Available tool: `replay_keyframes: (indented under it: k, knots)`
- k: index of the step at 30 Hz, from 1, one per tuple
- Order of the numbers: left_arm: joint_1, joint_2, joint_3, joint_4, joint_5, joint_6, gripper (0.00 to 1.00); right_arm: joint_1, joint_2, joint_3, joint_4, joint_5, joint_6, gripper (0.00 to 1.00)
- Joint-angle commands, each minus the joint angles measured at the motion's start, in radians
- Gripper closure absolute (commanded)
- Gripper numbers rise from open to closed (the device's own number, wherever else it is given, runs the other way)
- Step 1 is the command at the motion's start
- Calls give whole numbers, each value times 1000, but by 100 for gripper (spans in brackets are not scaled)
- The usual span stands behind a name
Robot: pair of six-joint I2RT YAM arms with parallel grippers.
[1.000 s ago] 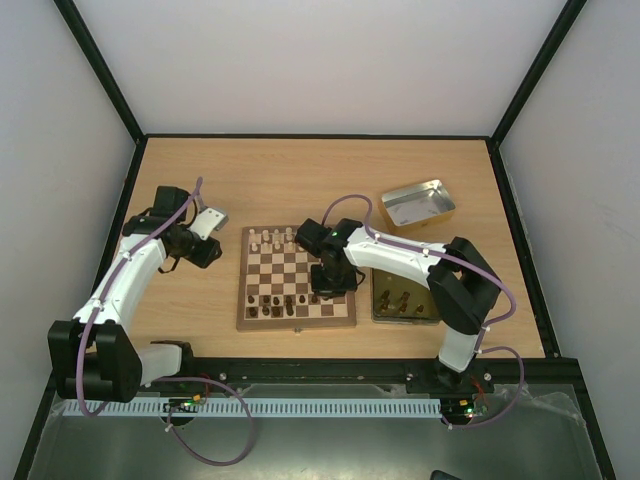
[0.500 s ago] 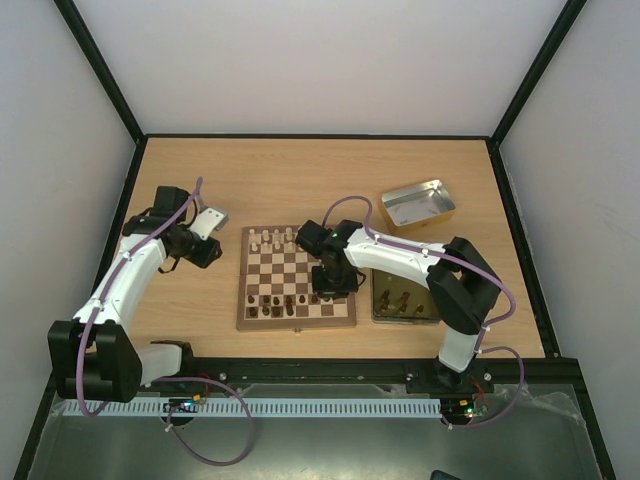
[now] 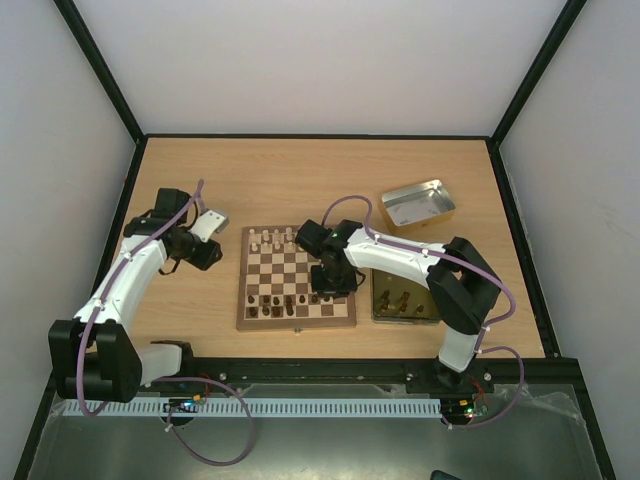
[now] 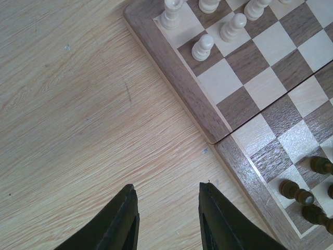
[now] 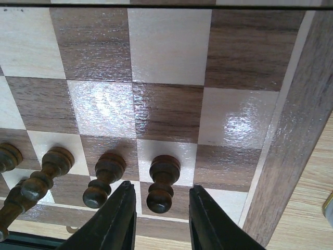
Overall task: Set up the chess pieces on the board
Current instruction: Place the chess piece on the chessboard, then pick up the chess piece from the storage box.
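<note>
The board [image 3: 243, 300] lies mid-table, with cream chess pieces [image 3: 270, 238] along its far rows and dark ones [image 3: 275, 303] along its near rows. My right gripper [image 3: 325, 292] hangs low over the near right part of the board. In the right wrist view it [image 5: 160, 190] is open around an upright dark pawn [image 5: 164, 169], with a gap on each side. Another dark pawn [image 5: 103, 177] stands just left of it. My left gripper [image 4: 169, 187] is open and empty over bare table beside the board's left border [image 4: 177, 88], near cream pawns [image 4: 202, 47].
A gold-toned tin [image 3: 404, 303] holding a few dark pieces sits right of the board, under the right arm. A silver tin [image 3: 418, 203] lies at the back right. Black frame rails edge the table.
The right gripper's fingers have spread apart off the dark pawn, which stays standing on its square. The left arm has not moved.
</note>
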Motion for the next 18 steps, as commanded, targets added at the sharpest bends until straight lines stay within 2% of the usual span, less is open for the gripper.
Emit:
replay_keyframes:
  k: [1, 12, 18]
  knots:
    - [-5, -13, -12, -1, 7, 10, 66, 2, 9, 26, -12, 15, 6, 73]
    - [-11, -14, -18, 4, 5, 11, 66, -27, 10, 52, -20, 46, 9, 73]
    - [-16, -11, -19, 6, 1, 9, 66, -121, -27, 72, -58, 94, -14, 74]
